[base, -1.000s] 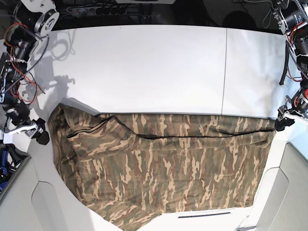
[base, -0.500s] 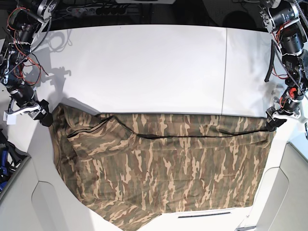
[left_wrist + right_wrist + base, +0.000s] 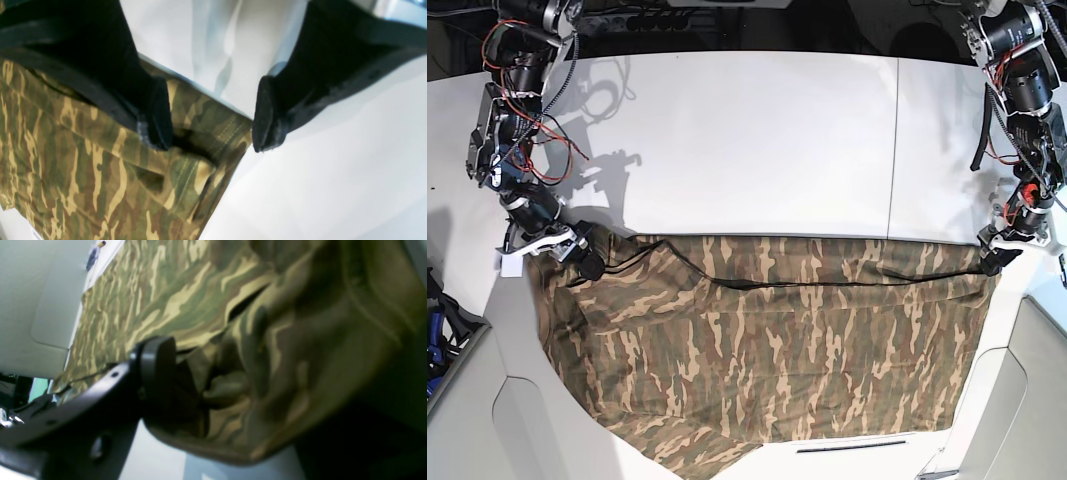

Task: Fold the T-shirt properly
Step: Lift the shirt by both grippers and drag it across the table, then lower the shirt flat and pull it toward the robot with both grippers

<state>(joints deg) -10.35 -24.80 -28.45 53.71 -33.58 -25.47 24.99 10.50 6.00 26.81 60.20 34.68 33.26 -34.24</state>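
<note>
1. Along the front of the white table (image 3: 757, 140), the T-shirt (image 3: 767, 340) lies as a wide soft camouflage band, its near hem lying on the table top.
2. At its stitched corner, the left gripper (image 3: 211, 115) stands spread, black pads apart.
3. Farther off, the right gripper (image 3: 582, 255) sits in bunched cloth; one finger is hidden, so its grip is unclear.

white table (image 3: 757, 140), camouflage T-shirt (image 3: 767, 350) spread flat
</note>
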